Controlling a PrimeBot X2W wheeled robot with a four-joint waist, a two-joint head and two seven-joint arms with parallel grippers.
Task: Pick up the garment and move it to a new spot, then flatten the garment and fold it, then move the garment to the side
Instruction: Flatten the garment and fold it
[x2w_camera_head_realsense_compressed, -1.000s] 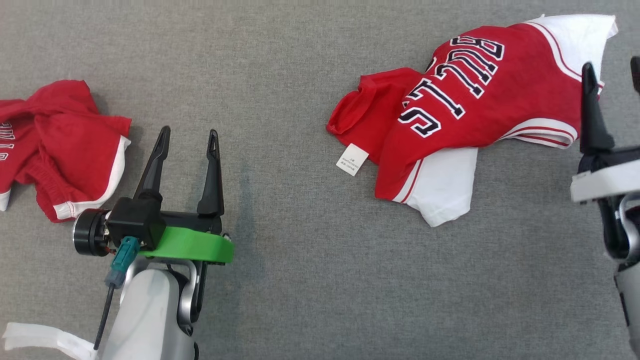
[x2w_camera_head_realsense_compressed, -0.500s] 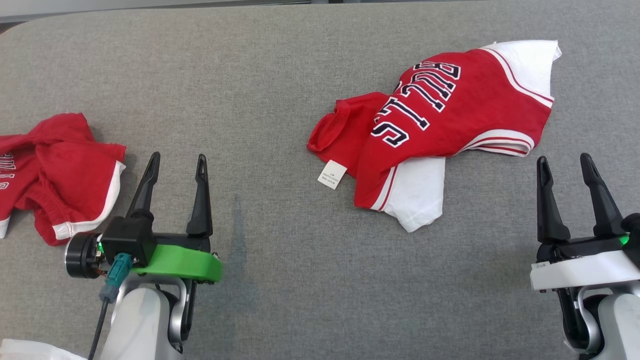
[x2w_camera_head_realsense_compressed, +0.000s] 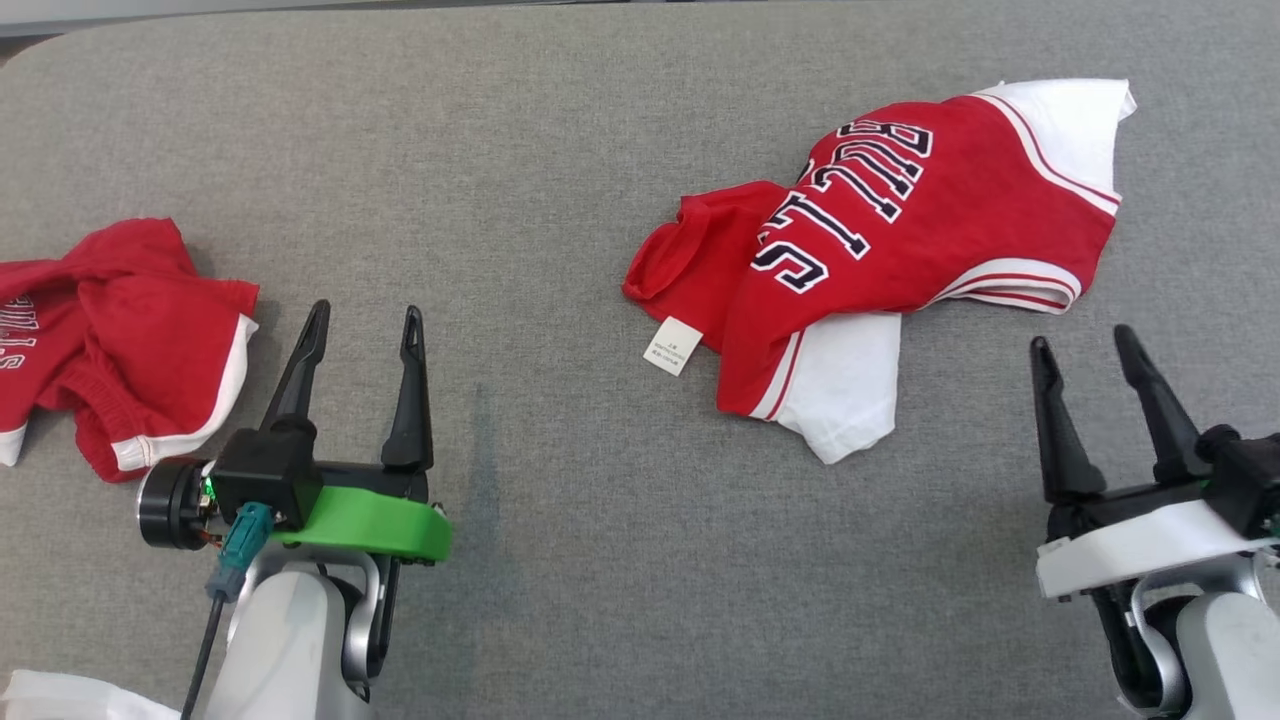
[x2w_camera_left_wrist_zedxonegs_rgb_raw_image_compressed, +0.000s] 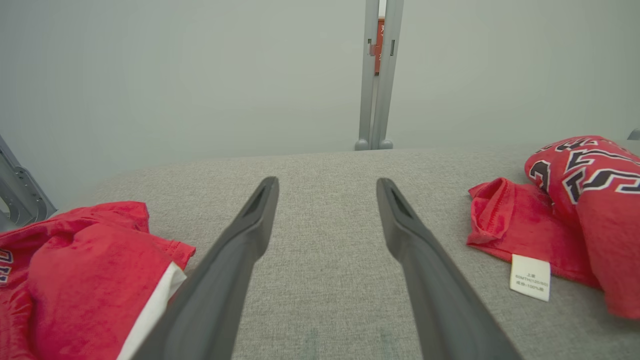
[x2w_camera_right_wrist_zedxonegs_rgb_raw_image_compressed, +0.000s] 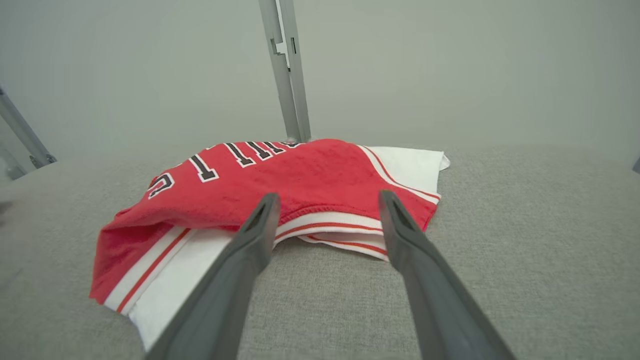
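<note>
A crumpled red and white garment (x2w_camera_head_realsense_compressed: 930, 230) with dark BULLS lettering lies on the grey table (x2w_camera_head_realsense_compressed: 560, 560), right of centre, with a white label (x2w_camera_head_realsense_compressed: 672, 346) sticking out at its left. My right gripper (x2w_camera_head_realsense_compressed: 1082, 337) stands open a little short of its striped hem, touching nothing. In the right wrist view the garment (x2w_camera_right_wrist_zedxonegs_rgb_raw_image_compressed: 300, 185) lies just beyond the open right gripper (x2w_camera_right_wrist_zedxonegs_rgb_raw_image_compressed: 328, 195). At the lower left my left gripper (x2w_camera_head_realsense_compressed: 366, 310) is open and empty over bare cloth. In the left wrist view the left gripper (x2w_camera_left_wrist_zedxonegs_rgb_raw_image_compressed: 327, 181) points between the garment (x2w_camera_left_wrist_zedxonegs_rgb_raw_image_compressed: 590, 200) and another red one.
A second red garment (x2w_camera_head_realsense_compressed: 120, 330) with white trim lies bunched at the table's left edge, just left of my left gripper, and appears as a red heap (x2w_camera_left_wrist_zedxonegs_rgb_raw_image_compressed: 85, 265) in the left wrist view. A grey metal post (x2w_camera_left_wrist_zedxonegs_rgb_raw_image_compressed: 377, 75) stands behind the table's far edge.
The head camera has pulled back and shifted. My right gripper has drawn back from beside the garment's right hem to a spot short of it. The left gripper has barely moved.
</note>
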